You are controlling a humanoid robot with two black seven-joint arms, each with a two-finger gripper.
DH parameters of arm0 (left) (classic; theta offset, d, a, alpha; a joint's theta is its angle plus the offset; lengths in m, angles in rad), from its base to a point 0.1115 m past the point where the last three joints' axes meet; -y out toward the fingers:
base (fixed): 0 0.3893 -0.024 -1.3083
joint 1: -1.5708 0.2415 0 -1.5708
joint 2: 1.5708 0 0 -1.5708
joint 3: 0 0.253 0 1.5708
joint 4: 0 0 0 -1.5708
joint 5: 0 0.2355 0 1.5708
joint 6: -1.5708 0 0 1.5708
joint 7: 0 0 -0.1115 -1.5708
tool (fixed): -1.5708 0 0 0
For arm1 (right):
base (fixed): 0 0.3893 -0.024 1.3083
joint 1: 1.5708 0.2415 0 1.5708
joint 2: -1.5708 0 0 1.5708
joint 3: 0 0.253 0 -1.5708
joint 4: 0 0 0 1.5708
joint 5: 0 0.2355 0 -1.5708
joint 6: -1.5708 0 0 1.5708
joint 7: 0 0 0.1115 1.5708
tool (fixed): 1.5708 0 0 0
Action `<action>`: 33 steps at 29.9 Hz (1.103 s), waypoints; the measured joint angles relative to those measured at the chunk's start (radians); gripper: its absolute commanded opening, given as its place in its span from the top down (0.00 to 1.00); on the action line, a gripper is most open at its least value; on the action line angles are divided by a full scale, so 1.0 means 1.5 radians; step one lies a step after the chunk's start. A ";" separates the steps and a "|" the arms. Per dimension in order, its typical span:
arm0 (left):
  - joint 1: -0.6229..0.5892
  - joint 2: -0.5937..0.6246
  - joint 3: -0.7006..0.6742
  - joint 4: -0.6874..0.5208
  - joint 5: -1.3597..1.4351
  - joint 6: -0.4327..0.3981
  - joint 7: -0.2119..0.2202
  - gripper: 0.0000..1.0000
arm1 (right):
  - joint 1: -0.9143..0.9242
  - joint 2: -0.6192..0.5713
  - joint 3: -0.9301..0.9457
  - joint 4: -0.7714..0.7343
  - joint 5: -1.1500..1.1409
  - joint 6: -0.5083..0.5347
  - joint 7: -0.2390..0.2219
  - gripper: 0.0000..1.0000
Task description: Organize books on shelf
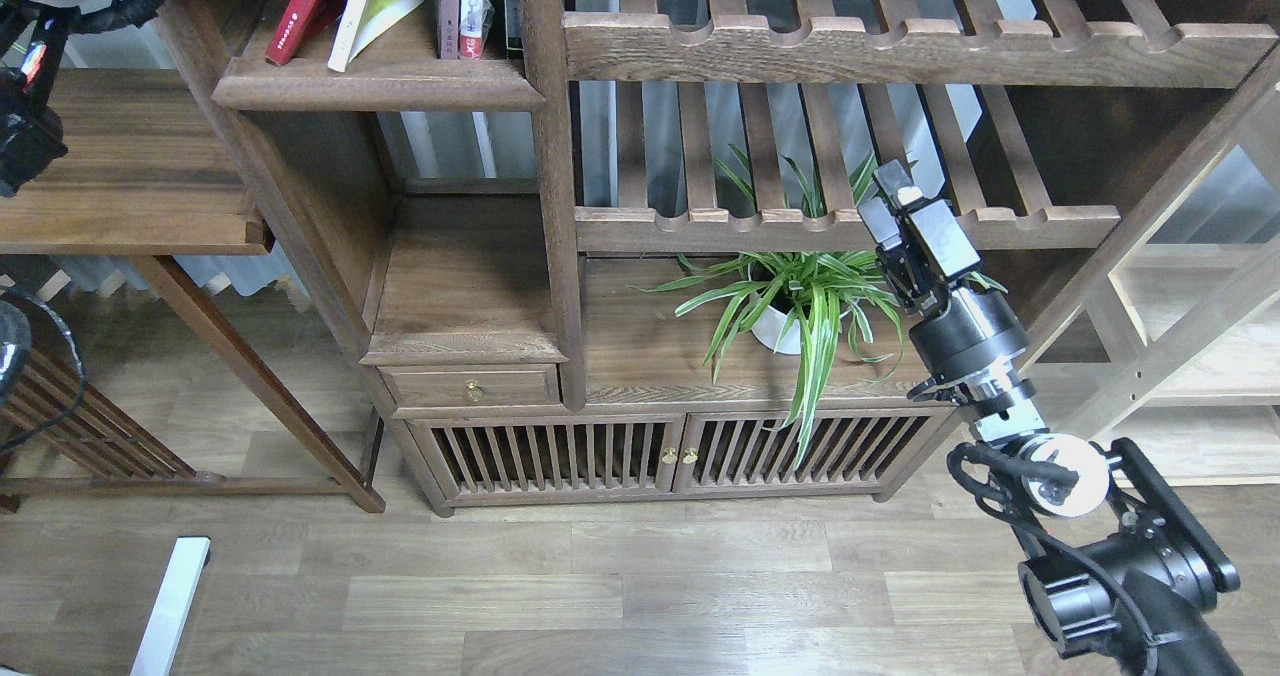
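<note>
**Books lean on the top-left shelf, right arm raised by the plant**

The shelf (375,84), a dark brown board with a thick rounded front edge, sits at the upper left of the bookcase. On it a red book (303,6) leans with its top tipped to the right, its long axis running up and out of view. Just right of it a pale book (352,16) with a yellow-green cover (395,1) leans the same way. Further right on the shelf, against the bookcase post (548,176), more books (460,6) stand upright, spines facing forward.

The right arm rises from the lower right corner, its forearm slanting up and left. The right gripper (900,196) is well below and right of the shelf, in front of the scalloped rail (800,226) and beside the potted plant (790,301). Its fingers (886,178) point upward; whether they are parted or closed I cannot tell, and nothing shows between them.

At the far left of the shelf's level, a dark part of the left arm (25,126) shows at the view's edge; its gripper is out of sight.
</note>
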State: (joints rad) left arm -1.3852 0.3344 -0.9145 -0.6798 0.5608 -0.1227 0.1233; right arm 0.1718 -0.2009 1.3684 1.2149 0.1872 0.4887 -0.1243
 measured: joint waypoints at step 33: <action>-0.020 -0.002 0.023 -0.005 -0.005 0.000 -0.011 0.32 | 0.000 -0.003 -0.006 -0.002 -0.001 0.000 -0.004 0.12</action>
State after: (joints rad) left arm -1.4155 0.3321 -0.8800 -0.6871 0.5540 -0.1227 0.1067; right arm 0.1721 -0.2055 1.3587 1.2117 0.1853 0.4887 -0.1299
